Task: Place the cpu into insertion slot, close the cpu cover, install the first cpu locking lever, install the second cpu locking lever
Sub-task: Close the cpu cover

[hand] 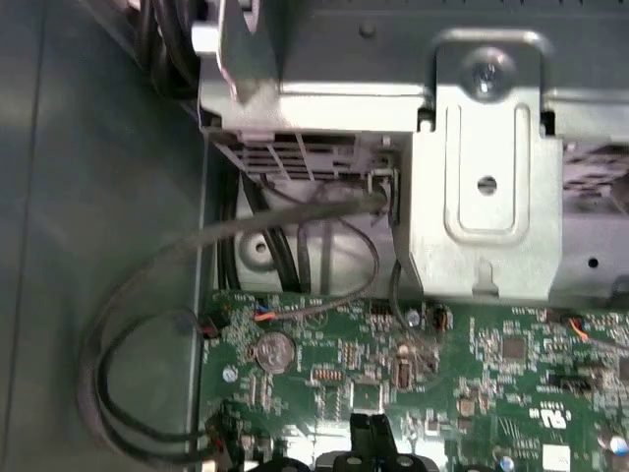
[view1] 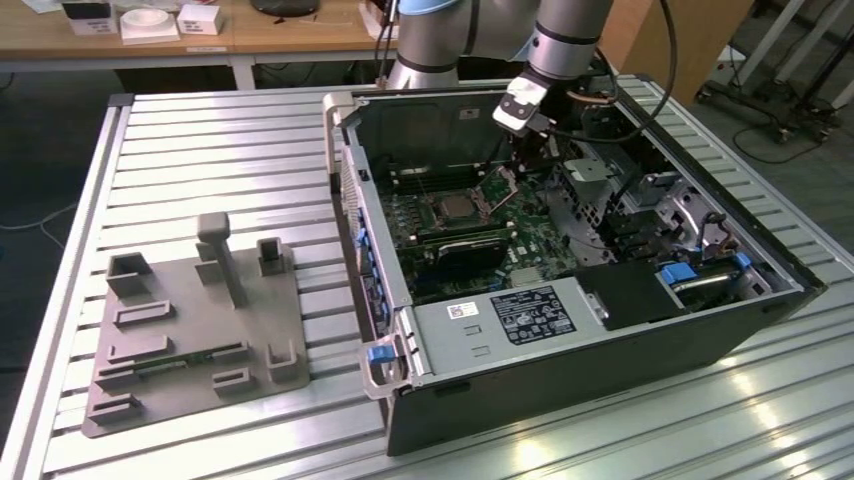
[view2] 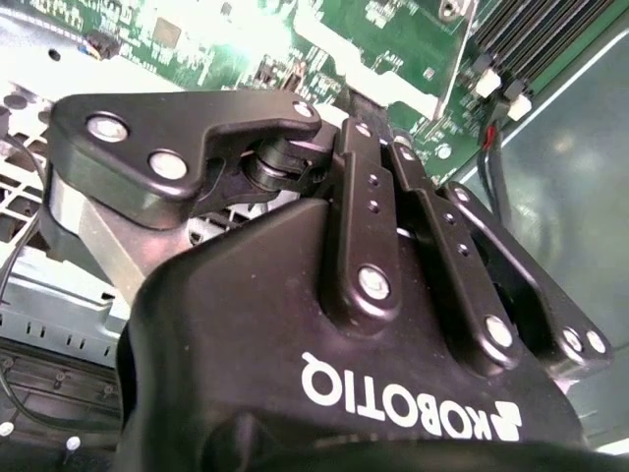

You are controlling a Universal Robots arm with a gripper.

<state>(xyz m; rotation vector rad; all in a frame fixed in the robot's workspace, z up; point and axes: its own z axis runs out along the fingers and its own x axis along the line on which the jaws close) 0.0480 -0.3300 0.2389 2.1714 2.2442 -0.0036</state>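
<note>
In the exterior view an open computer case (view1: pixel 374 250) lies on the slatted table. On its green board the insertion slot (view1: pixel 424 222) holds the cpu (view1: pixel 451 210), a flat grey square. The cpu cover (view1: pixel 503 190) stands tilted up at the slot's far-right side. My gripper (view1: pixel 518 168) hangs just above the cover's raised edge. In the first wrist view its black fingertips (hand: pixel 360 438) press together over the green board (hand: pixel 491 364). Nothing sits between them. The second wrist view shows the gripper's black linkage (view2: pixel 373 226) folded in.
A grey power-supply box (view1: pixel 534 315) with a white label fills the case's near end. A silvery drive cage (hand: pixel 482 197) and loose cables (hand: pixel 147 344) sit close to the gripper. A grey fixture tray (view1: pixel 187 320) lies on the table at the exterior view's left.
</note>
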